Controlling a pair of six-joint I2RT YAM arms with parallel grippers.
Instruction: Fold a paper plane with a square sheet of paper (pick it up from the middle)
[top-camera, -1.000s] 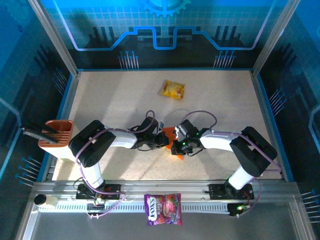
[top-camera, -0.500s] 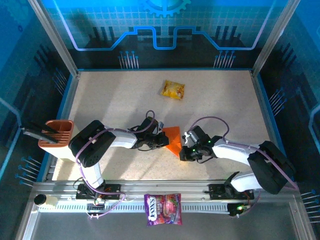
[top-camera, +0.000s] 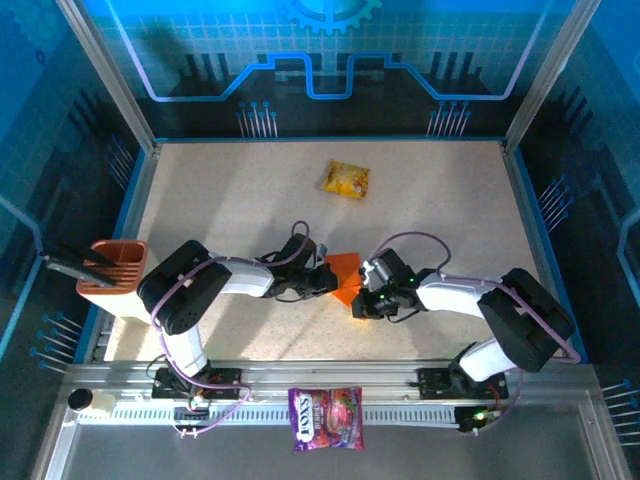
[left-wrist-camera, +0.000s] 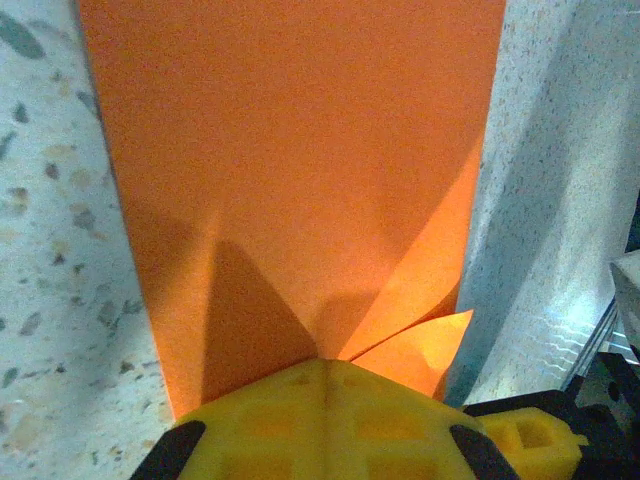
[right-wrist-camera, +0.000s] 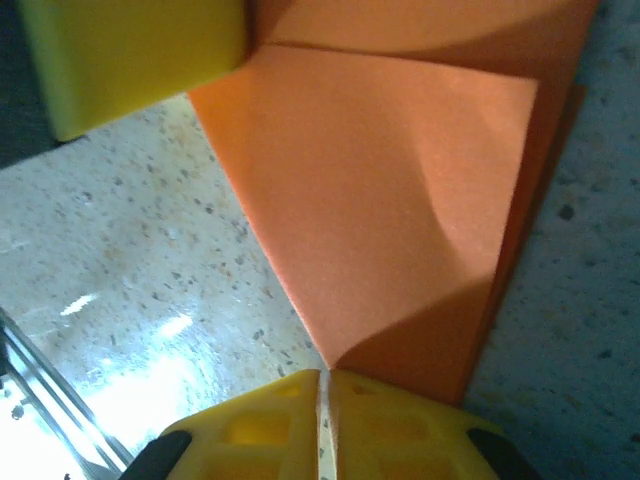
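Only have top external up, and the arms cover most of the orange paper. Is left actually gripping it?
Observer: Yes. In the left wrist view the left gripper is shut on an edge of the square sheet of paper.
Operator: Any folds in it?
Observer: The left wrist view shows creases running to the fingertips and a small flap sticking out at lower right.
Operator: And right?
Observer: In the right wrist view the right gripper has its fingers almost together, with a thin slit between them, right at a folded point of the sheet. I can't tell whether it pinches the paper.
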